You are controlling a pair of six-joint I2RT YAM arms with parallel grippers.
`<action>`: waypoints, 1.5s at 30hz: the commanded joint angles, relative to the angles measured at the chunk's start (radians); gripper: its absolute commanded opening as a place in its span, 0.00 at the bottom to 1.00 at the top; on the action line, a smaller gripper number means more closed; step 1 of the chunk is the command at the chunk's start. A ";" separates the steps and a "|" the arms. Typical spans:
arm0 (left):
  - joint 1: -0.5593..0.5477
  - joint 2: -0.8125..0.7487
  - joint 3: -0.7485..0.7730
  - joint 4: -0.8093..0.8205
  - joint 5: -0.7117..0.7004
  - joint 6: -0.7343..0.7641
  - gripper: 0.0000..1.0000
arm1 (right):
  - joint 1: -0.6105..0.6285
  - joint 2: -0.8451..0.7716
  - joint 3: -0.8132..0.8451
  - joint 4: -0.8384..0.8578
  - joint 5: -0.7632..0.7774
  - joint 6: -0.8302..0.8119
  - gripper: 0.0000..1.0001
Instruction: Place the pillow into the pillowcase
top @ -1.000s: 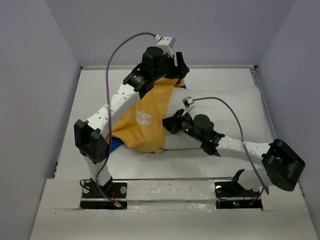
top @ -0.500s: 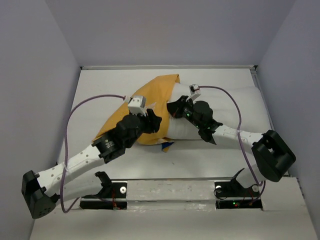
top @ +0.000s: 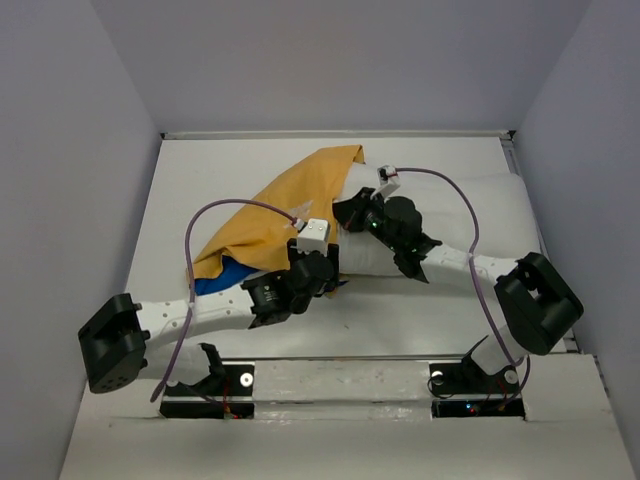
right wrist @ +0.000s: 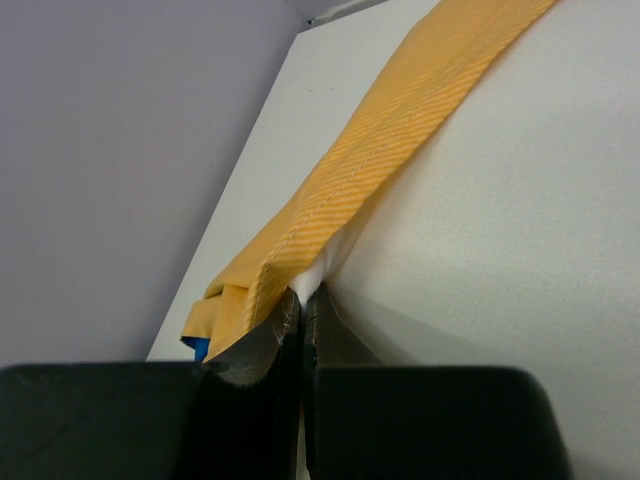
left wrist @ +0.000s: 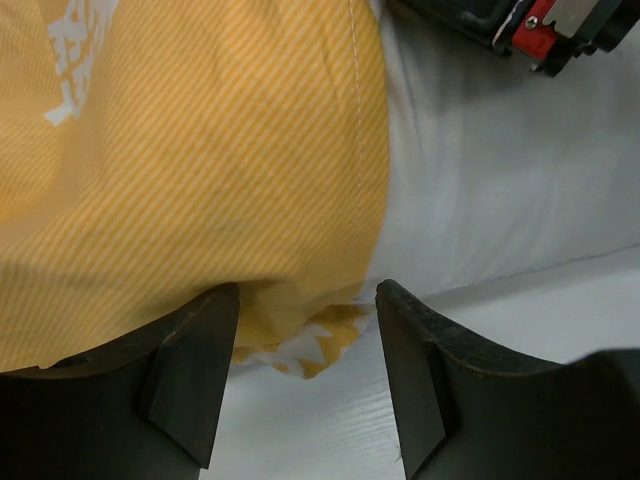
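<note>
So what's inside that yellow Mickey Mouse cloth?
One end of the white pillow goes in under the hem of the pillowcase. How far it reaches inside is hidden by the fabric.

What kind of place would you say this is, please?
Probably a robotics test booth: plain lavender walls box in a white table, with two bolted arms working a pillow and pillowcase.

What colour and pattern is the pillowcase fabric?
Yellow-orange, finely striped, with white lettering; the pillowcase shows best in the left wrist view.
</note>
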 commanded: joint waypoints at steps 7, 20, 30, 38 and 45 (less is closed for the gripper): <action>0.058 0.107 0.111 0.133 -0.050 0.105 0.31 | -0.016 -0.031 0.054 0.054 -0.025 0.007 0.00; -0.122 -0.017 0.134 0.297 0.254 0.056 0.00 | -0.016 0.095 0.139 0.135 -0.010 0.090 0.00; -0.096 -0.120 0.042 0.345 0.313 0.027 0.00 | -0.016 0.170 0.154 0.215 -0.027 0.176 0.00; 0.097 -0.261 -0.125 0.290 0.374 -0.076 0.09 | -0.037 -0.100 0.166 -0.466 0.062 -0.165 0.75; 0.128 -0.316 -0.159 0.253 0.398 -0.068 0.13 | -0.051 -0.270 0.117 -0.820 -0.078 -0.379 0.82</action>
